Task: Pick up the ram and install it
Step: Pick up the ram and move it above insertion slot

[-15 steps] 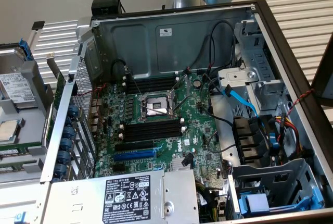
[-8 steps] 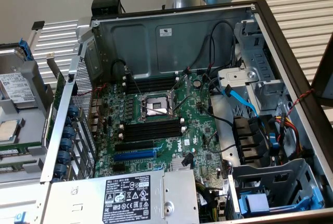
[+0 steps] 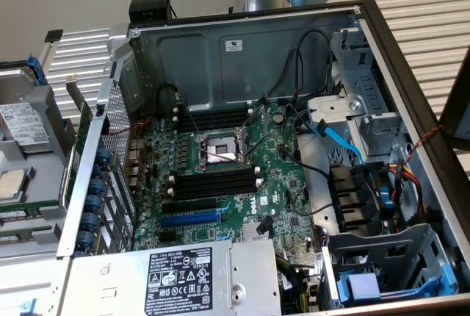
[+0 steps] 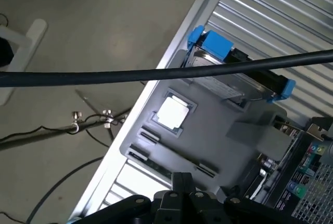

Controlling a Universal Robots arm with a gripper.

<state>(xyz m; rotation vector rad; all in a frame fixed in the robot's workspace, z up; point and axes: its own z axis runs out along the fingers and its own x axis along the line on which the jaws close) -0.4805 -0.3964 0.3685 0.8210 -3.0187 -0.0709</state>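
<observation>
1. There was one gripper, with one black cable crossing in front of it.
2. One grey tray lay beyond its tips, carrying one silvery processor chip and one hard drive with two blue brackets.
3. One open computer case held one motherboard, one processor socket, one blue slot, two banks of black slots and one power supply.
4. Five blue latches lined its wall.

the gripper is cut off at the wrist view's edge.
</observation>
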